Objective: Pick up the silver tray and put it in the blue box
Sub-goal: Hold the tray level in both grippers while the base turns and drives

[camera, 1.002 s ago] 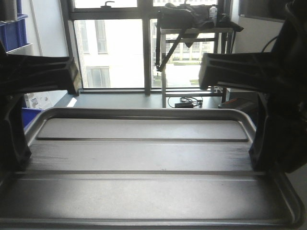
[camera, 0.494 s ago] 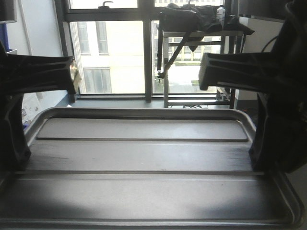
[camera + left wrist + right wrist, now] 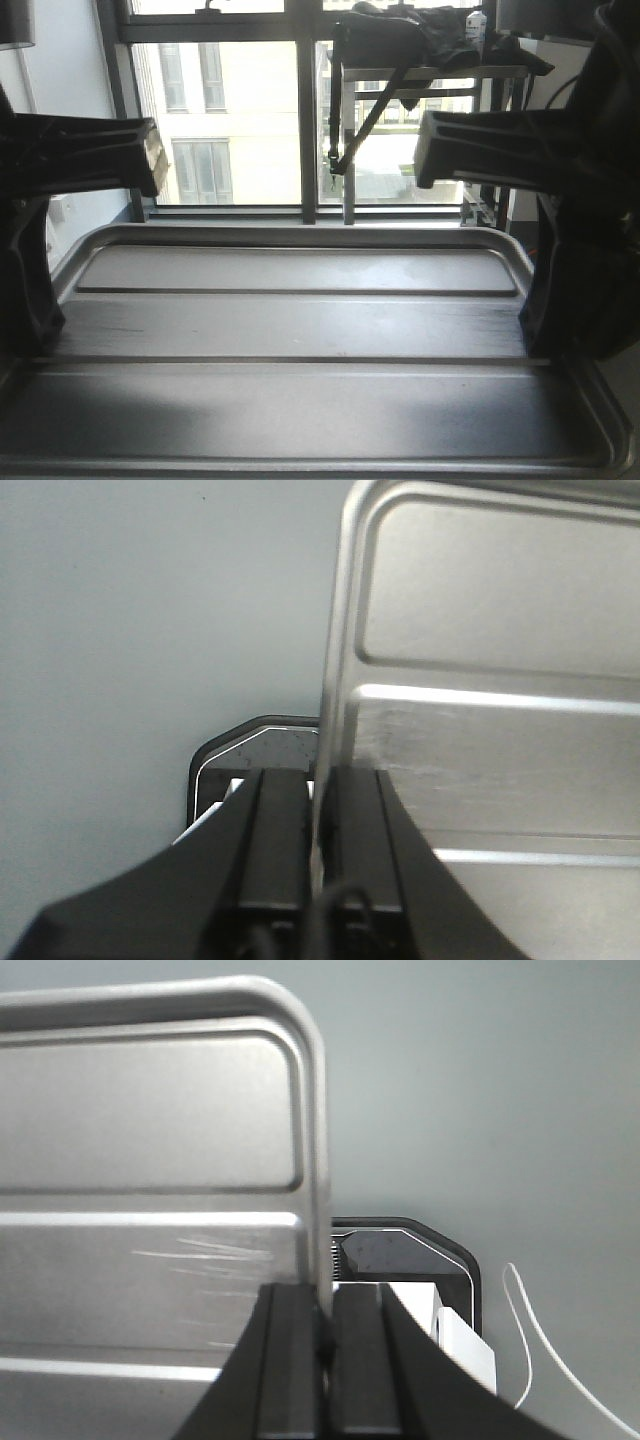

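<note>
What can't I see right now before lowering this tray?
Blue box: in no view.
Whatever lies under the silver tray: hidden by the tray, all views.
Left gripper and right gripper in front view: dark silhouettes, fingertips unreadable; wrist views show them clamped on the rim.

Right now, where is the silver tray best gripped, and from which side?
Take the silver tray by the thin rim at its two short ends, one arm from each side. It is wide and shallow, and its sloped walls end in a narrow lip that fingers can pinch; the left gripper and right gripper are shut on it.
</note>
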`<action>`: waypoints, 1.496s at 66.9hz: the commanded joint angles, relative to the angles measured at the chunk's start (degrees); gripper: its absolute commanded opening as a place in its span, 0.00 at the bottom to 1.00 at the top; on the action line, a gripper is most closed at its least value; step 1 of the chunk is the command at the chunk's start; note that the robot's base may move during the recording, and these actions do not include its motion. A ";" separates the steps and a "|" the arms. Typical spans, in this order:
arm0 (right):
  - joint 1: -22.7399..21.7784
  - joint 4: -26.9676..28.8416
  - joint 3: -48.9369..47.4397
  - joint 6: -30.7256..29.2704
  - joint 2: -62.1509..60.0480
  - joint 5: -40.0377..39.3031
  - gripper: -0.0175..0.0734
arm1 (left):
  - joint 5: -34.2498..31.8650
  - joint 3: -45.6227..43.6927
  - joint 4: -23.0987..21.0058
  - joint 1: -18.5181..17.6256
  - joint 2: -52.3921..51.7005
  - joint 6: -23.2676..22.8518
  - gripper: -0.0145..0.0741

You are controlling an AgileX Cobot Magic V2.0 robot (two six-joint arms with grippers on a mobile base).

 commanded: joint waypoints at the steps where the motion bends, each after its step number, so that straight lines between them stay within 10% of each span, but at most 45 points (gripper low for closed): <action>1: -0.36 -3.01 -1.20 -0.18 -1.53 1.57 0.25 | 2.56 -1.48 2.38 -0.21 -1.77 -0.58 0.15; 100: -0.36 -3.01 -1.20 -0.18 -1.53 1.57 0.25 | 2.56 -1.48 2.38 -0.21 -1.77 -0.58 0.15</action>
